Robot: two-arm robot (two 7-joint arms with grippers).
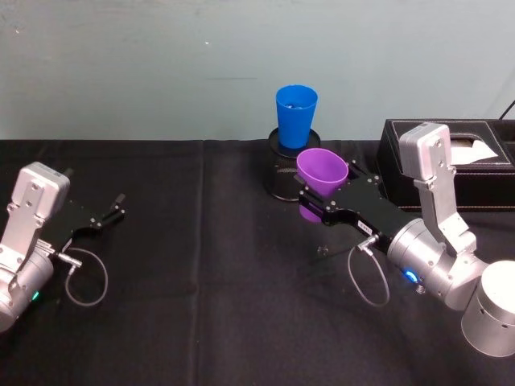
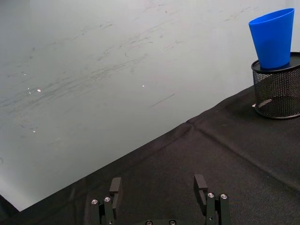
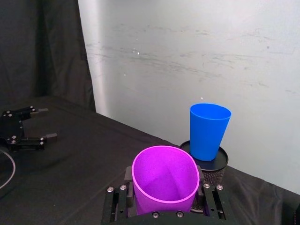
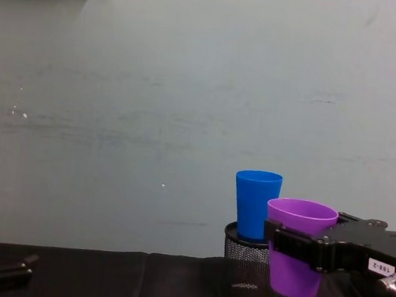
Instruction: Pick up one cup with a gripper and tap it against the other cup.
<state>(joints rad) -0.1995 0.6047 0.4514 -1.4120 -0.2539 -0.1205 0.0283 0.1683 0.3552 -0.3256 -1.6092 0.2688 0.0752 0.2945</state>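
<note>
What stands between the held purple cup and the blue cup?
Nothing visible. The right end effector holds the purple cup aloft, near the blue cup on the mesh holder, with open air between them. The left end effector sits far left.

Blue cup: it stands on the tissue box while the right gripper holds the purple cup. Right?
Wrong support. The blue cup stands on the black mesh pen holder, as the chest view shows. The right gripper does hold the purple cup.

Scuffed pale green wall, black cloth-covered table, dark curtain at one side
</note>
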